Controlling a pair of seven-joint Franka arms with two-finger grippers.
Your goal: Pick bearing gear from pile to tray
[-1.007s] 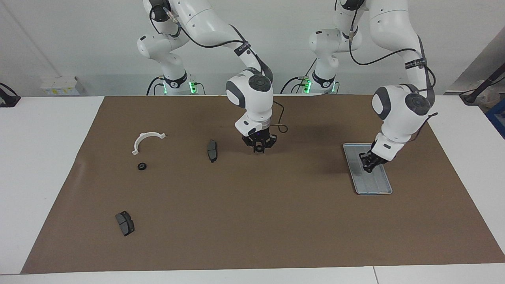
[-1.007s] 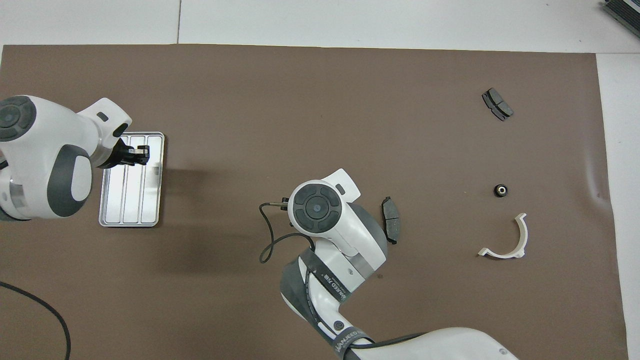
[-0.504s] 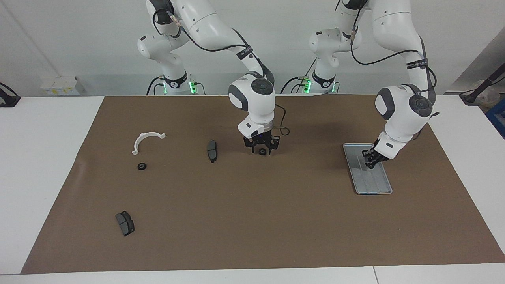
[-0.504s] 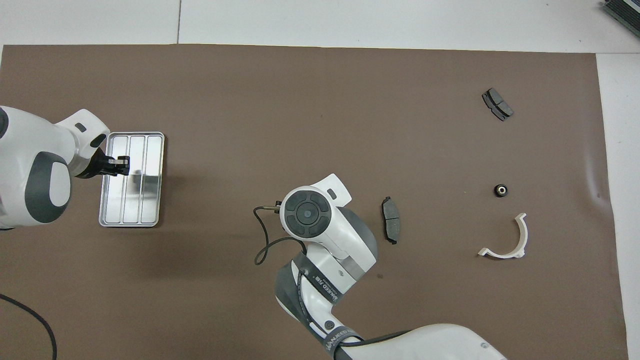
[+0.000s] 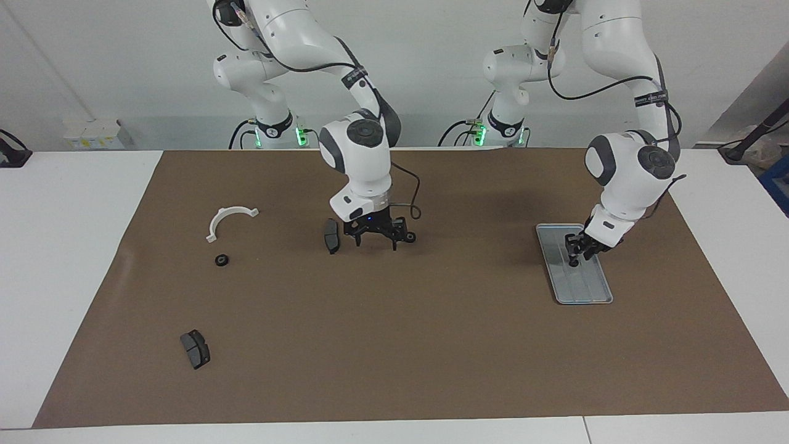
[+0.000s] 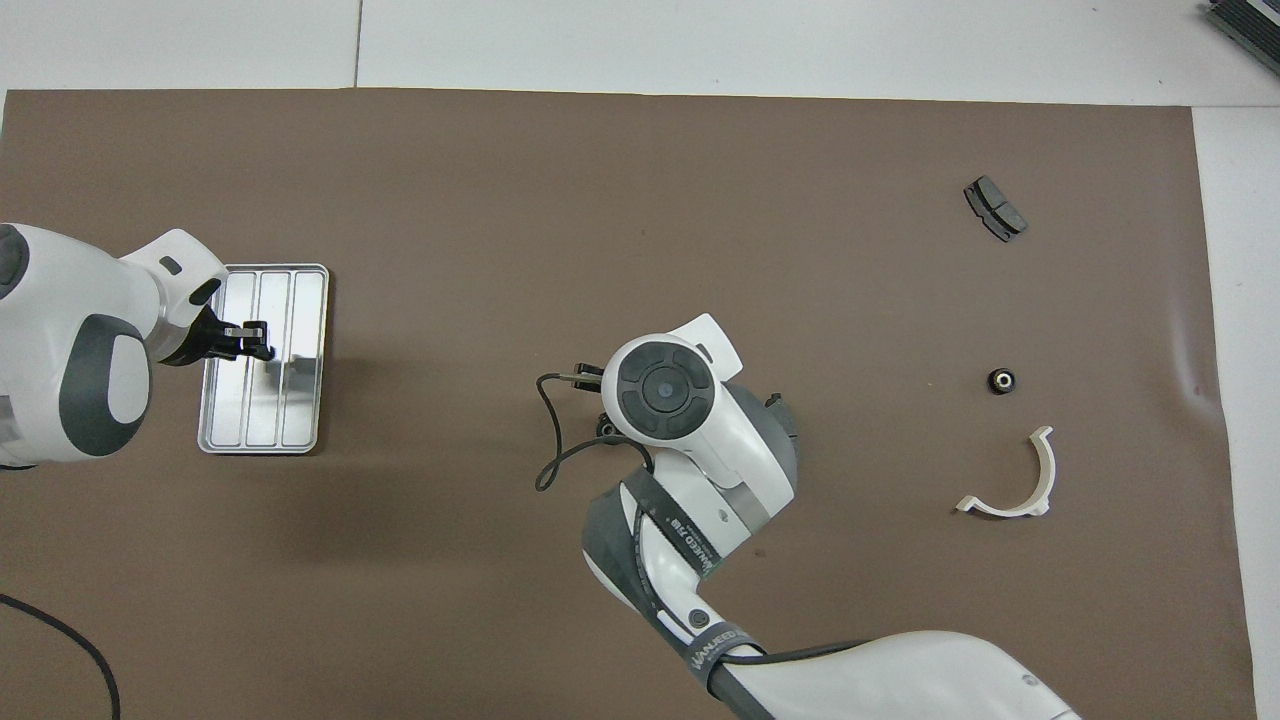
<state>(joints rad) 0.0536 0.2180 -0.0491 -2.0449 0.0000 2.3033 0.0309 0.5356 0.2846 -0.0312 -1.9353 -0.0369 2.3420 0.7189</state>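
**Item 1, right gripper** (image 5: 376, 239): low over the brown table mat (image 5: 431, 345), mid-table. You will find its fingers spread wide with nothing between them.

**Item 2, small black round gear** (image 5: 410, 236): loose on the mat just beside the right gripper, on the side toward the left arm's end of the table. Being round, it has no long axis to line up with. The right arm is much the nearer, and the left gripper is well apart from it. In the overhead view the gear is mostly visible at the right arm's edge.

**Item 3, second small black round gear** (image 5: 222, 260): toward the right arm's end, near the white half-ring bracket (image 5: 229, 220) and farther from the robots than it. There is open mat all round.

**Item 4, dark grey curved brake pad** (image 5: 331, 235): just beside the right gripper, toward the right arm's end. This is your tightest clearance. Another dark grey brake pad (image 5: 195, 349) lies well apart, near the mat's edge farthest from the robots.

**Item 5, flat silvery-grey grooved metal tray** (image 5: 584, 300): toward the left arm's end, its long axis running away from the robots. No gear is plainly visible in it.

**Item 6, left gripper** (image 5: 576, 256): over the tray. You cannot tell whether it is released or grasping something, possibly a gear.
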